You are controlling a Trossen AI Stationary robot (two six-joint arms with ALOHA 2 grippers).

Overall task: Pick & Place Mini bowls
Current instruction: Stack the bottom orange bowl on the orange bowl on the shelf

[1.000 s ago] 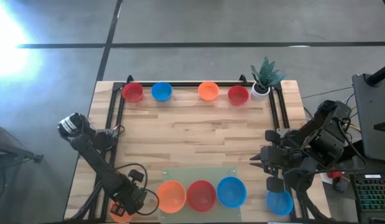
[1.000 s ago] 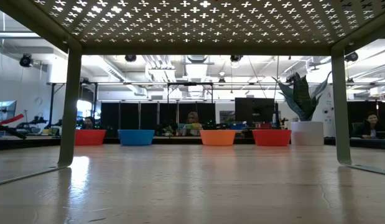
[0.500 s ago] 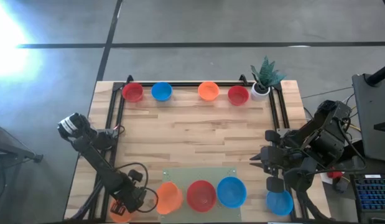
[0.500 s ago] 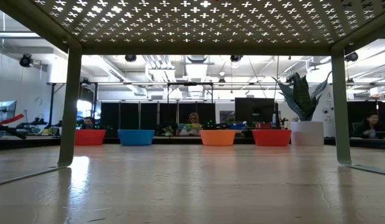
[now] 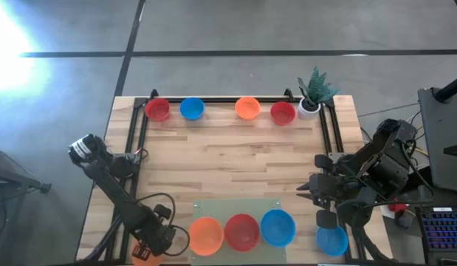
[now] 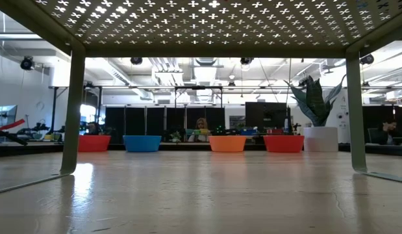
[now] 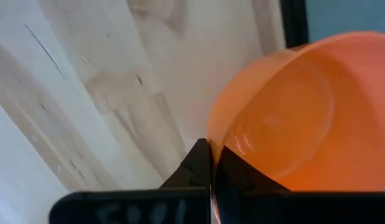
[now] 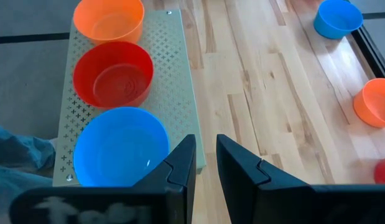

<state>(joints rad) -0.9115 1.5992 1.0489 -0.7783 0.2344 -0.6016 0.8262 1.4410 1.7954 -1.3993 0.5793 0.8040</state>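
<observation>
My left gripper (image 5: 171, 238) is at the table's near left, shut on an orange mini bowl (image 5: 207, 235) that stands on the table left of a pale perforated rack (image 5: 235, 206). Another orange bowl (image 5: 142, 256) stands on the rack beside a red bowl and a blue bowl. My right gripper (image 5: 303, 189) hovers open right of the rack, touching nothing; a blue bowl (image 5: 331, 241) sits below that arm. Along the far edge stand a red (image 5: 157, 109), a blue (image 5: 191, 108), an orange (image 5: 247, 108) and a red bowl (image 5: 283, 112). My left gripper pinches the orange bowl's rim (image 7: 214, 144) on the far side, one finger (image 7: 195, 167) outside the wall and the other inside. The fingers come slanting from the left. The bowl sits level with its base on the table.
A small white pot with a green plant (image 5: 310, 103) stands at the far right corner. A black frame (image 5: 136, 137) runs along the left, far and right sides. In the low view the rack's legs (image 6: 74, 110) stand on open wooden tabletop (image 5: 228, 162).
The orange bowl on the rack tipped up on its side about half a second ago and has come back down level on the rack, ending slightly farther right. The left gripper has just closed on the other orange bowl's rim. The right arm kept still.
</observation>
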